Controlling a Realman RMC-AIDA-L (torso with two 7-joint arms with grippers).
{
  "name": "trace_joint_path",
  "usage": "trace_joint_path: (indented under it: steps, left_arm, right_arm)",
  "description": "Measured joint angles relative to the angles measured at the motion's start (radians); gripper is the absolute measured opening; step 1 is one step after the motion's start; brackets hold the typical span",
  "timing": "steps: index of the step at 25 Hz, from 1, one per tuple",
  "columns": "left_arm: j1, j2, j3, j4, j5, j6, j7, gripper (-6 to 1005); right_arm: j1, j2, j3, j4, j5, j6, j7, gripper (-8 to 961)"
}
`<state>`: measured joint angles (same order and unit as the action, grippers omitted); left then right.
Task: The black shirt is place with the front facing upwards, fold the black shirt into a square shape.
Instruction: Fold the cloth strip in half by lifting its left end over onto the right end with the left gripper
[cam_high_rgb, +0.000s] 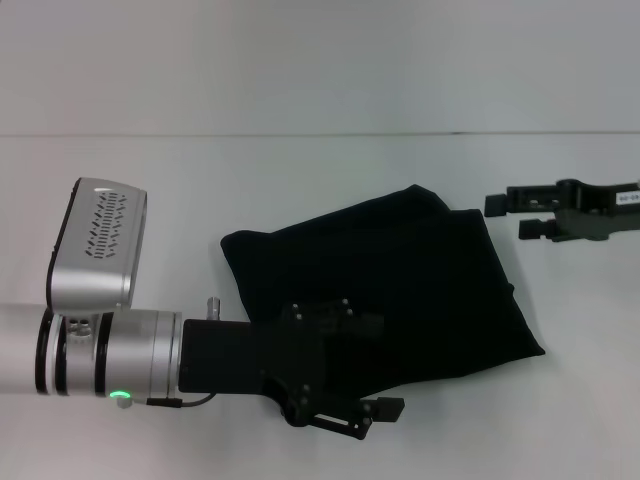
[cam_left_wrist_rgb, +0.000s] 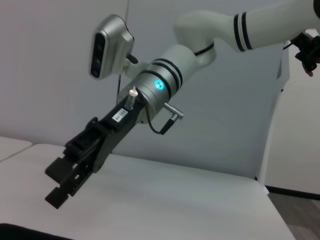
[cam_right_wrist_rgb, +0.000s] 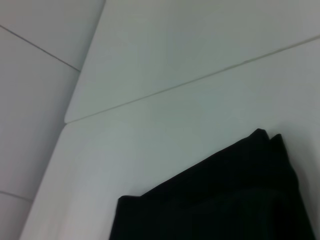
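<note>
Black shirt (cam_high_rgb: 390, 290) lies folded into a rough, slightly skewed square on the white table (cam_high_rgb: 300, 170).
I see layered edges at its far corner and no lettering showing. My left gripper (cam_high_rgb: 345, 405) hovers over its near edge, open; my right gripper (cam_high_rgb: 520, 215) sits open, beside the shirt's far right corner.

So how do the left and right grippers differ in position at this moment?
The left gripper sits at the near edge of the folded black fabric shirt, overlapping it; the right gripper is off to the shirt's far right over the bare white table. Both are black, and neither visibly holds fabric.
</note>
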<state>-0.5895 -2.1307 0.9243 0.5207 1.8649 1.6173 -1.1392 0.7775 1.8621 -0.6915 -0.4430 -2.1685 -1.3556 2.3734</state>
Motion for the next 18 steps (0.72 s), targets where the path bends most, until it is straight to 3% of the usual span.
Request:
trace_joint_path:
  steps: [7,18]
  left_arm:
    - [-0.005,-0.011,0.001,0.001,0.0,-0.005,0.001,952]
    - [-0.013,-0.015,-0.001,-0.003,-0.001,-0.032,0.001,951]
  right_arm:
    - [0.041,0.028,-0.054,0.037,-0.001,0.135,-0.007,944]
    - [0.111,0.107,-0.088,0.076,0.011,0.34,-0.027,945]
